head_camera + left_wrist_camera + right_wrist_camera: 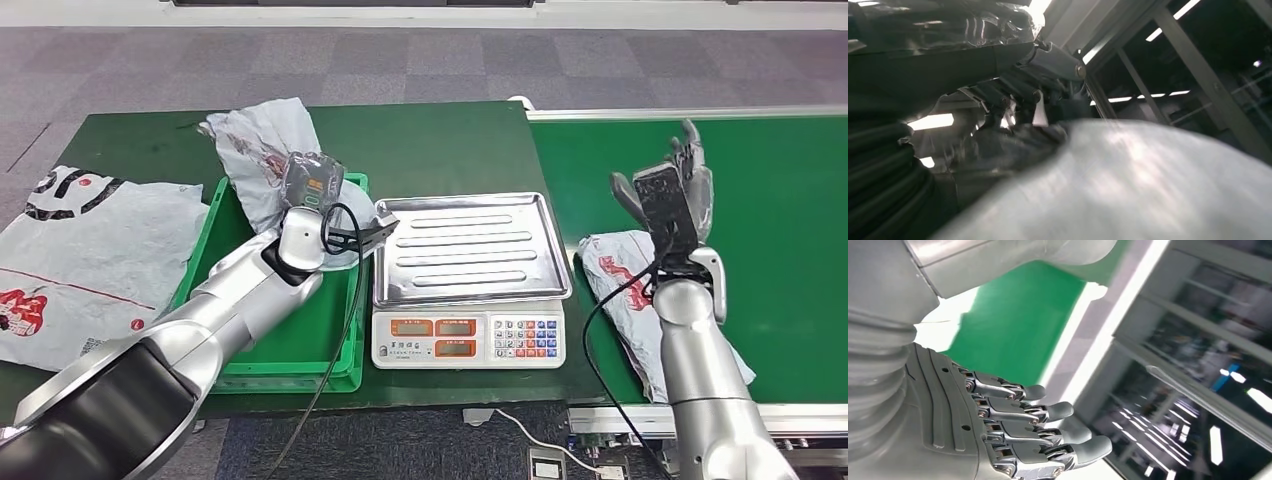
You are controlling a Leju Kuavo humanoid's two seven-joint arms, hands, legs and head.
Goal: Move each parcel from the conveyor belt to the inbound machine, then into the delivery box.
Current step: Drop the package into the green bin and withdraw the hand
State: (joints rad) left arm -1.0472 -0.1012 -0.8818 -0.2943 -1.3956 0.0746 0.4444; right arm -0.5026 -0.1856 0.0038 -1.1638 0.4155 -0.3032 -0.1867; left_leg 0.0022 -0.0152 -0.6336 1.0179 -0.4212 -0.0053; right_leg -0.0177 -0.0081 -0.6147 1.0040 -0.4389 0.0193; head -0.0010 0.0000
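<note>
Three parcels: one on the belt, one over the crate, one flat at the table's far left.
Table (pixel 440 150): dark green, carrying crate, scale and the large flat parcel (pixel 90 255).
Belt (pixel 780 220): green, on the robot's right, one grey parcel (pixel 625 285) lying on it beside the scale.
Key relation: the belt parcel lies below and toward the robot from the right hand (pixel 672 195), partly under the right forearm; its long axis runs from beside the scale toward the belt's near edge; the right hand is by far the nearer.
Crate (pixel 345 365): one, green, left of the scale, taken to be the delivery box.
Scale (pixel 468 255): one, steel tray bare, taken to be the inbound machine.
Crate parcel (pixel 262 150): crumpled grey bag, raised over the crate's far end.
Left hand (pixel 312 180): holding that bag over the crate; wrist view shows grey film pressed against the dark fingers (pixel 1013 90).
Right hand: raised above the belt, fingers (pixel 1048 412) wide and straight, holding nothing.
</note>
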